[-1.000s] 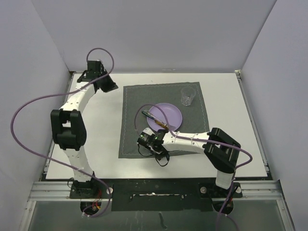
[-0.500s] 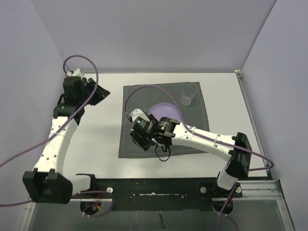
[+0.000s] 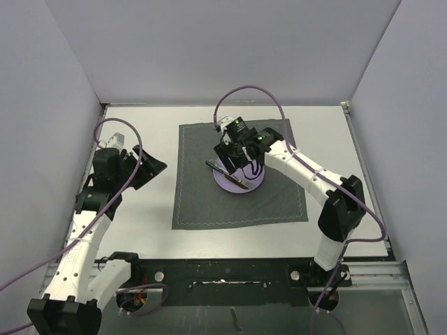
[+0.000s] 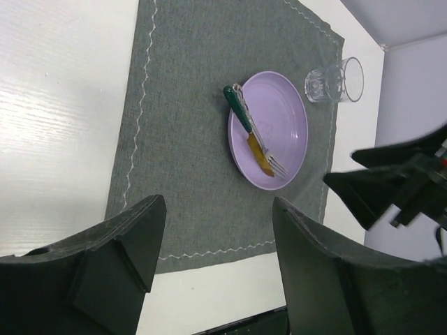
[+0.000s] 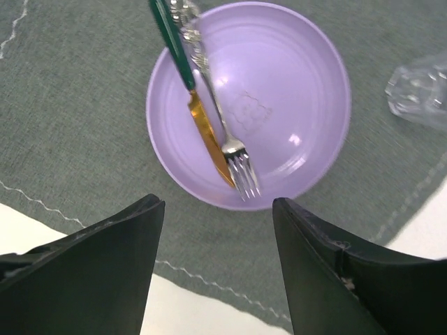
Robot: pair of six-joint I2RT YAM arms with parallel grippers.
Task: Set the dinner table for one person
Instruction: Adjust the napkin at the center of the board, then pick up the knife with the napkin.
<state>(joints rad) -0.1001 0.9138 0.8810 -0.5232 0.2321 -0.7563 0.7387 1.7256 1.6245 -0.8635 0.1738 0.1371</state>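
Lifting the cutlery off the plate looks like the step in hand. From above, the right end effector (image 3: 235,157) hangs over the purple plate (image 3: 248,183) on the placemat (image 3: 195,199), mid-bench (image 3: 335,160). It would be best to pinch the knife (image 3: 218,167) by its handle where that overhangs the rim.

Left wrist: the left end effector (image 4: 218,209) is wide and empty, well off the plate.

Right wrist: the jaws are wide and empty above the fork (image 5: 223,132) and knife, touching neither.

Grey placemat (image 3: 195,199) on white dinner table (image 3: 160,118)
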